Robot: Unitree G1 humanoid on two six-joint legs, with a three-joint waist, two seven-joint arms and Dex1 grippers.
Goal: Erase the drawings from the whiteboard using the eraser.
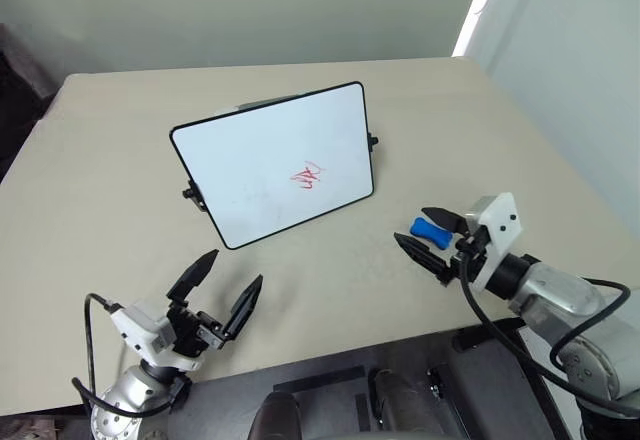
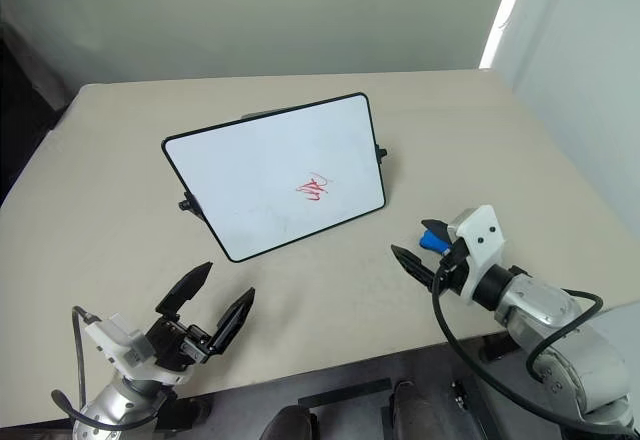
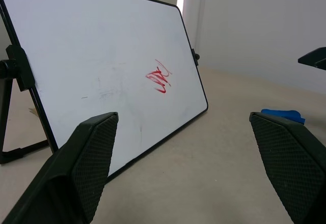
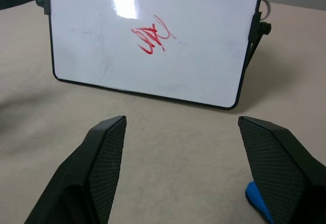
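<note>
Here both grippers, left (image 1: 225,282) and right (image 1: 428,231), fingers wide; eraser (image 1: 428,230) on surface (image 1: 120,160) below right fingers, ungripped.

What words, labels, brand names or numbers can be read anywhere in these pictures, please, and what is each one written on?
None: no word, label, brand or number can be read.
The whiteboard carries only the drawings, a red scribble of overlapping strokes that forms no letters or digits.
The eraser, the left gripper, the right gripper and the table bear no visible text.
</note>
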